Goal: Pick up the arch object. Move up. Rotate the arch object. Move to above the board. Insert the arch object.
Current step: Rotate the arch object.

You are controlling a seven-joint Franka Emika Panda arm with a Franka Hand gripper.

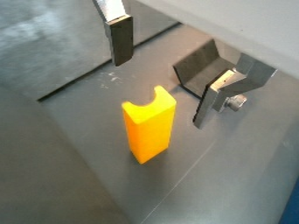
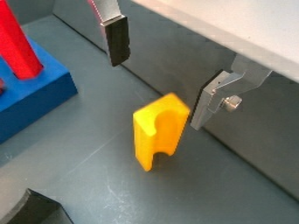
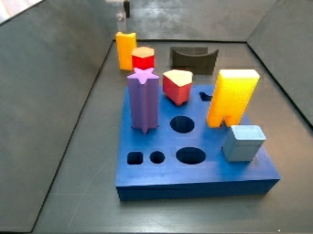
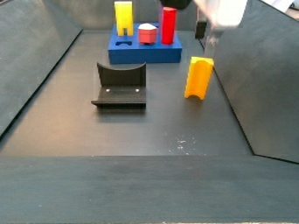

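The arch object is a slim orange-yellow block with a notch in its top, standing upright on the grey floor. It shows in both wrist views and both side views. My gripper is open and empty, above the arch object, with one finger on each side of it and clear of it. The gripper also shows at the top of a side view. The blue board lies apart from the arch object and is also in a wrist view.
The board holds a purple star column, a red piece, a wide yellow block and a light blue cube. The dark fixture stands on the floor beside the arch object. Grey walls enclose the floor.
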